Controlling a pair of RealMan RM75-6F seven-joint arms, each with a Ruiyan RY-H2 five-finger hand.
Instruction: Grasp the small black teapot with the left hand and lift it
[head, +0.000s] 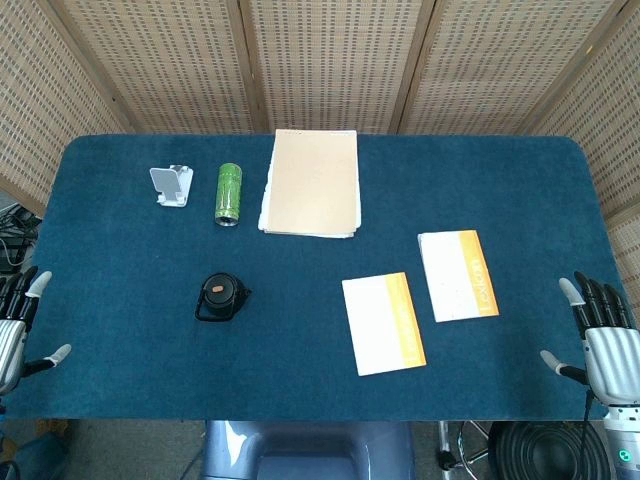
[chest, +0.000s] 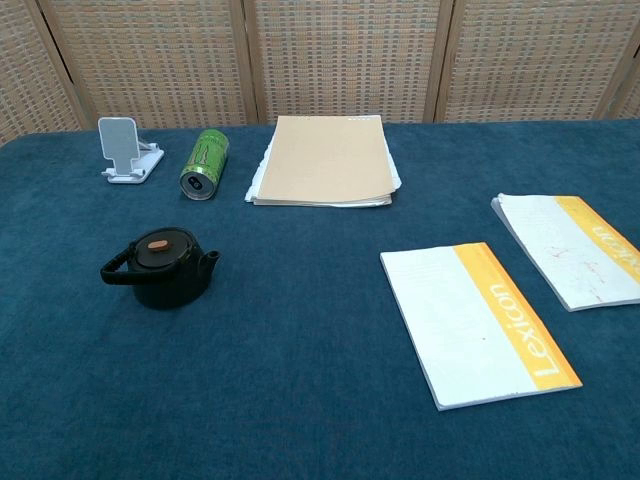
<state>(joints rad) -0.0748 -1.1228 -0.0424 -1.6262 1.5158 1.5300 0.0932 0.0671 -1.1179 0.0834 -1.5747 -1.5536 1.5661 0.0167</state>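
Two hands sit at the near corners of the blue surface (head: 130, 330), both seen only in the head view: the left hand (head: 15, 325) at about eight o'clock and the right hand (head: 600, 335) at about four o'clock. Each has its fingers spread apart and holds nothing, and each is well apart from everything laid out on the cloth. Going farther in, the small black teapot (chest: 160, 268) stands upright at roughly nine o'clock of the surface's middle, its lid on with a small brown knob at the top, its spout toward three o'clock and its handle toward nine o'clock in the chest view. It touches nothing and lies well apart from the left hand. Toward four o'clock of the middle lies a white notebook (chest: 480, 325) with an orange band along one edge, flat on the cloth. Just beside it, toward three o'clock, lies a second notebook (chest: 570, 245) of the same kind, apart from the first. Farther back, at about twelve o'clock, a stack of tan paper (chest: 325, 160) rests flat, with white sheets showing under its edges. At eleven o'clock a green can (chest: 204, 163) lies on its side, its open end toward the near edge. At ten o'clock, near the can but apart from it, stands a small white phone stand (chest: 125, 150).
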